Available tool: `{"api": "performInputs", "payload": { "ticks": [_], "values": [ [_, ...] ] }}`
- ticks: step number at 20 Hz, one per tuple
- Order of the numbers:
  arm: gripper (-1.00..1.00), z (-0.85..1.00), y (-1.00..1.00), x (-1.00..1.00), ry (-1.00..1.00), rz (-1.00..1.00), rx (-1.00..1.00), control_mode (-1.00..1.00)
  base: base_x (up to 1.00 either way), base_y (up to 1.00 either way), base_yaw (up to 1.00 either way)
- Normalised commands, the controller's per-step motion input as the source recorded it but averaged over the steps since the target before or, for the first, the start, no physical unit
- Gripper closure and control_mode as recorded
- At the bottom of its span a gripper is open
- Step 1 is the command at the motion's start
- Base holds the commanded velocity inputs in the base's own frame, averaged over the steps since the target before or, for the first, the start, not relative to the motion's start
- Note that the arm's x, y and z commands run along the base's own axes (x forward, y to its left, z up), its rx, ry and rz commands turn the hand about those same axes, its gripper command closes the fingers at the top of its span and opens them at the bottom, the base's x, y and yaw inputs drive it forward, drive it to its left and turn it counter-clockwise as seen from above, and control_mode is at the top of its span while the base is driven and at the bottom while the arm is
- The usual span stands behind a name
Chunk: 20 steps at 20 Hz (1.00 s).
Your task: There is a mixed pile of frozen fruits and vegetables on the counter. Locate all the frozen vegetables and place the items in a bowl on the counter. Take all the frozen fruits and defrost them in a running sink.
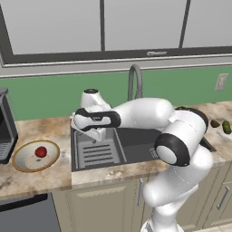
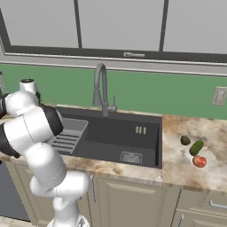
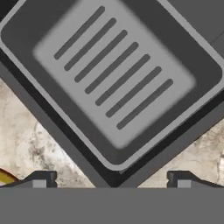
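Gripper (image 3: 112, 180): jaws wide apart, empty, over sink drainer (image 3: 114, 79). Bowl (image 1: 35, 156) holds red item (image 1: 41, 152); if fruit, you've mis-sorted.

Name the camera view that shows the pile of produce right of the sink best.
The right base view: the pile lies unobstructed on the counter, a dark green piece, a longer green one and a red-orange fruit. The left base view catches just two green pieces at its right edge, past the arm.
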Motion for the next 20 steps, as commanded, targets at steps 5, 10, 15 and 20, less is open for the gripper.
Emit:
{"api": "performInputs", "payload": {
  "ticks": [5, 10, 15, 20],
  "values": [
    [-1.0, 0.19, -0.3, 0.19, 0.04, 0.29, -0.02, -1.0, 0.0, 0.0, 0.0],
    [-1.0, -0.07, -0.48, -0.01, -0.14, 0.36, -0.01, -1.0, 0.0, 0.0, 0.0],
    [-1.0, -0.15, -0.45, -0.03, -0.05, 0.37, 0.0, -1.0, 0.0, 0.0, 0.0],
    [-1.0, 0.02, -0.35, -0.09, 0.02, 0.15, 0.0, -1.0, 0.0, 0.0, 0.0]
  ]
}}
